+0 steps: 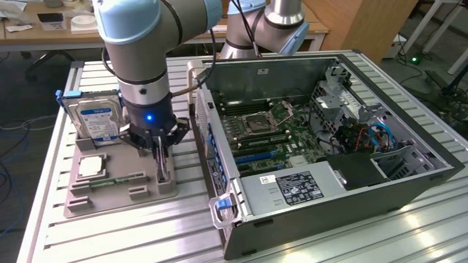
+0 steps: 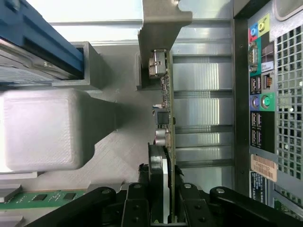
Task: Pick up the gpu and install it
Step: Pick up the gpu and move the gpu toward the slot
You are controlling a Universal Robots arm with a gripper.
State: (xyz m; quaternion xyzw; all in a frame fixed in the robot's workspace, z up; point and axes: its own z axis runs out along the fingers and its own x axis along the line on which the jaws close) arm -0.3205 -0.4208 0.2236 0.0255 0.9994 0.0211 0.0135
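Pinching the gpu (image 2: pixel 168 111) edge-on, the gripper (image 1: pixel 161 171) has one finger (image 2: pixel 155 165) on the shroud side and the other on the board side, jaws pressed onto the card w/ no clear gap. The arm comes straight down from above. The gpu stands upright on its long edge in a slot of the grey holder block (image 1: pixel 120 193), at that block's side toward the exterior view's right. Its silver end bracket (image 2: pixel 161 28) sits at the end away from the fingers. On the same holder, toward the exterior view's left, a hard drive (image 1: pixel 98 118) w/ blue-white label stands upright at the far end. Nearer are a square cpu (image 1: pixel 91 165), lying flat, and a narrow green memory stick (image 1: pixel 117 179), upright on its long edge, both apart from the card. Just beside the holder, on the exterior view's right, is the open pc case (image 1: pixel 409 189) lying on its side. Its rear port panel (image 2: pixel 260 94) faces the gpu, w/ motherboard (image 1: pixel 267 131) exposed and the psu (image 1: pixel 292 189) at the near end. All of it rests on a ribbed aluminium table (image 1: pixel 109 241).
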